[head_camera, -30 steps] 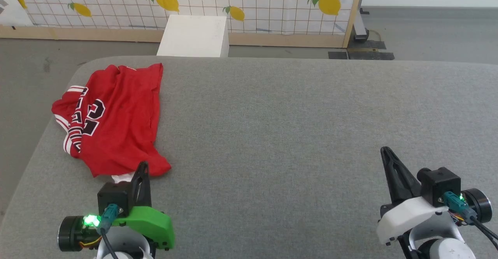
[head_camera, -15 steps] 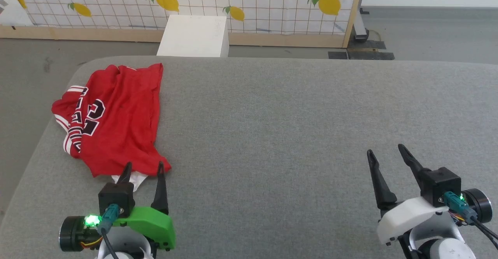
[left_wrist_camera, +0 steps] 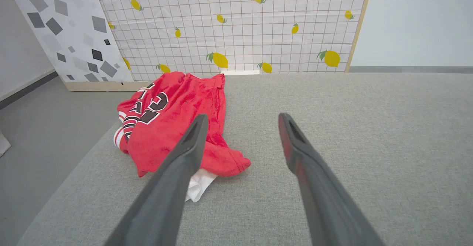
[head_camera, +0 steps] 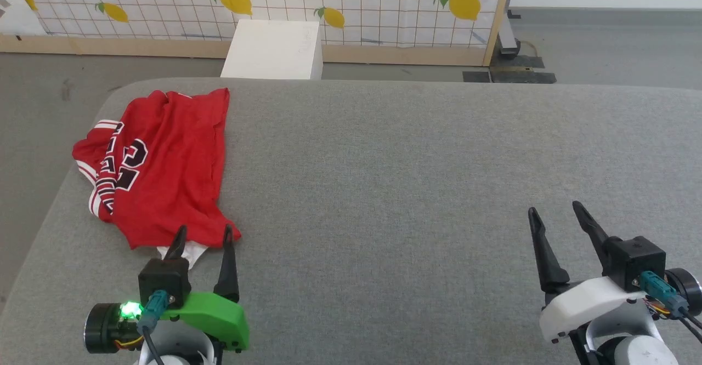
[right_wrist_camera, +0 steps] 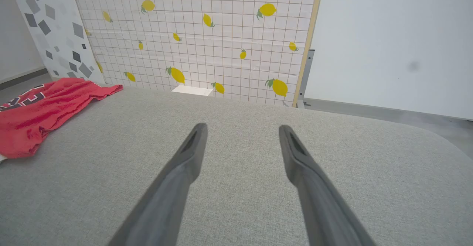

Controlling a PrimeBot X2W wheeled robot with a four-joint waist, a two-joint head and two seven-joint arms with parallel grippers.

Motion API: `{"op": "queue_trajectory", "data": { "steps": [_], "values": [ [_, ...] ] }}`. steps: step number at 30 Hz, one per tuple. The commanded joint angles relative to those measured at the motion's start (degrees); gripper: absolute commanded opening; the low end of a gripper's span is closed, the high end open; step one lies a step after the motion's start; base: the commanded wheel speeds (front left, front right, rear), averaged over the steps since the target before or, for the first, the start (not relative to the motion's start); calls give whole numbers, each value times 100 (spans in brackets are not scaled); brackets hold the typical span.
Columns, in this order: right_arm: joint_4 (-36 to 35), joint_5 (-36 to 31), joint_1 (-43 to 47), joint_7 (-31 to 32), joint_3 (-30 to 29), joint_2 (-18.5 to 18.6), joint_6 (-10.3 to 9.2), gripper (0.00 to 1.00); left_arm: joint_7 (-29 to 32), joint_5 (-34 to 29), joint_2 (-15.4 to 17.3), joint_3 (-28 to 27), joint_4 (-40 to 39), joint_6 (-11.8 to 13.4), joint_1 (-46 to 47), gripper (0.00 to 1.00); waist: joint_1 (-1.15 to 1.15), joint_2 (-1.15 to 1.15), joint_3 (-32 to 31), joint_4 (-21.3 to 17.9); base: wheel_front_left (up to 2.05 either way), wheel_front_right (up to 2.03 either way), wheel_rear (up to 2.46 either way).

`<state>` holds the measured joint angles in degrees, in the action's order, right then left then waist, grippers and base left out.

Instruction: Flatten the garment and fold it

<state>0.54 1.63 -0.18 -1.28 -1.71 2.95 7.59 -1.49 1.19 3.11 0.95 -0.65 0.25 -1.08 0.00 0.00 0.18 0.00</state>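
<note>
Left tool (head_camera: 204, 229) and right tool (head_camera: 554, 207): both are held wide open and empty, well above the near side of the grey worktop (head_camera: 384, 189). The garment (head_camera: 164, 162) is found crumpled just beyond the left tool, towards the far left corner, its number partly hidden. Flattening and folding are judged not yet begun.

Gone from shut to wide open on both sides within the last second: left gripper (head_camera: 204, 228) and right gripper (head_camera: 554, 207). Already spread half a second back. On the left, split from one closed tip at the near hem of the garment (head_camera: 164, 167) into two tips straddling that spot. On the right, also drifted slightly rightward and lower in the head view.
</note>
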Motion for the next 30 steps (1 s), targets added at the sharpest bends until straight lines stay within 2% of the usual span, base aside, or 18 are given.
{"op": "queue_trajectory", "data": {
  "steps": [1, 18, 30],
  "values": [
    [20, 83, 24, -69, -40, -1, -1, 100, -57, 38, -3, 18, -41, 50, -40, 100, 0, 0, 2, 0, 0, 0, 0],
    [61, 226, 47, -269, -200, -2, -3, 100, -255, 78, -6, 65, -114, 148, -105, 100, 0, 0, -8, 17, 0, 0, 0],
    [91, 283, 75, -413, -233, -3, -4, 100, -399, 72, -9, 83, -170, 267, -151, 100, 0, 0, -24, 229, 0, 0, 0]
  ]
}}
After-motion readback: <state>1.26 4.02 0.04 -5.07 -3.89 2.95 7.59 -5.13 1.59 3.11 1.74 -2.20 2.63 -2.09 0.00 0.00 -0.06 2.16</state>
